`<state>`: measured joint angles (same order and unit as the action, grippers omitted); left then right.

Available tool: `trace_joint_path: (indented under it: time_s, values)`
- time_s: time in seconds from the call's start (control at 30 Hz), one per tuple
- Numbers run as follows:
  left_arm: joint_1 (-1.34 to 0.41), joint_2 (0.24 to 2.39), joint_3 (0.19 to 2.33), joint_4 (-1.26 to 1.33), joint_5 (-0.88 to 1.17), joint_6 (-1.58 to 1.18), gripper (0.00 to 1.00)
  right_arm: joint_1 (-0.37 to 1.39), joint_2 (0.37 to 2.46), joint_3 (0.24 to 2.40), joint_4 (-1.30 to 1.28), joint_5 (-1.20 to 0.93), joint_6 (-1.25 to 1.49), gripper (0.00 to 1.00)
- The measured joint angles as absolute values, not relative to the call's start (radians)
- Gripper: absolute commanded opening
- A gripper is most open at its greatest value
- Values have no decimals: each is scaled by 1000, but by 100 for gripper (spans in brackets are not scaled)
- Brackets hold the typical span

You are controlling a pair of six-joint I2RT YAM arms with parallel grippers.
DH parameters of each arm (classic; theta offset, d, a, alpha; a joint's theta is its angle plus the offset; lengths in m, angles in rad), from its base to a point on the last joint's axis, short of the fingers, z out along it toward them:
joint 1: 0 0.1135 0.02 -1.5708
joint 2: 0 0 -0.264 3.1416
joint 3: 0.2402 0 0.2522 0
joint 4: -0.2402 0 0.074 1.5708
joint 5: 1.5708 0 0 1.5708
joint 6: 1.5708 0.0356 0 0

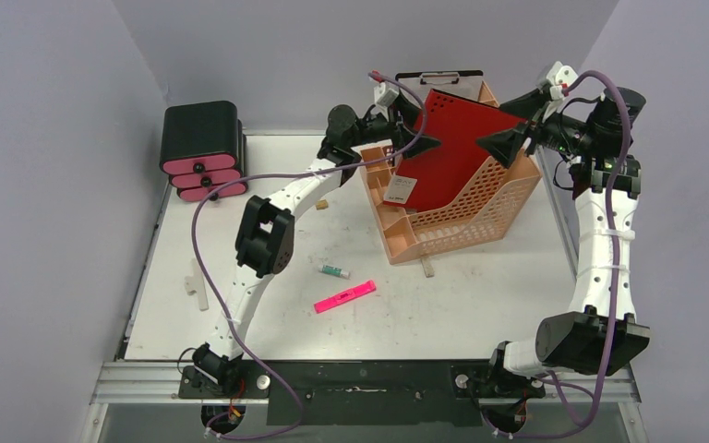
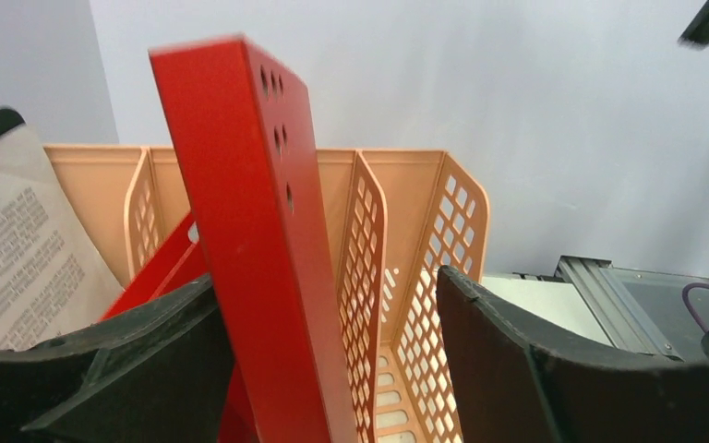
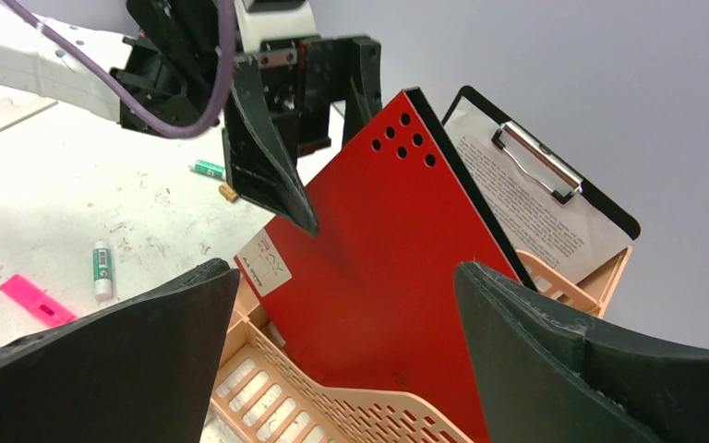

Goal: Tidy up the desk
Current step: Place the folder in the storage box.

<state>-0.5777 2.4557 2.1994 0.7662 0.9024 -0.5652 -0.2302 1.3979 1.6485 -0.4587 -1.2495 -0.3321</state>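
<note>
The desk [image 1: 480,314] is partly tidied, by my reading: it spreads white under everything, with the orange file rack [image 1: 480,217] standing toward its far right and the black drawer box [image 1: 201,138] at its far left corner. A red folder [image 1: 452,148] leans tilted in the rack, a clipboard [image 1: 443,81] behind it. The left gripper [image 2: 325,277] straddles the folder's left edge, jaws apart, not clamped; the right gripper [image 3: 346,268] hangs wide and empty beside it. Left to do: a pink highlighter [image 1: 344,296], a small white tube [image 1: 335,270] and a few scraps lie loose on the tabletop
</note>
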Motion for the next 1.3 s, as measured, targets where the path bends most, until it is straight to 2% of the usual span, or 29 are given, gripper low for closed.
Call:
trace_joint_path:
  time_s: [0.17, 0.33, 0.6, 0.73, 0.87, 1.03, 1.3]
  values:
    - [-574, 2456, 2290, 735, 898, -554, 76, -230, 1398, 1635, -479, -1239, -353, 90]
    - [-574, 2456, 2386, 682, 886, -508, 66, -230, 1397, 1636, -517, -1238, -386, 90]
    - [-583, 2456, 2419, 566, 878, -404, 55, -230, 1396, 1643, -565, -1238, -416, 91]
    - [-593, 2456, 2421, 493, 871, -343, 36, -230, 1393, 1650, -581, -1238, -427, 91]
    - [-603, 2456, 2440, 414, 849, -286, 2, -230, 1387, 1651, -595, -1238, -438, 91]
    - [-621, 2456, 2478, 316, 813, -233, 0, -230, 1383, 1656, -609, -1239, -457, 91]
    - [-623, 2456, 2480, 327, 719, -303, 0, -230, 1384, 1656, -614, -1238, -463, 91]
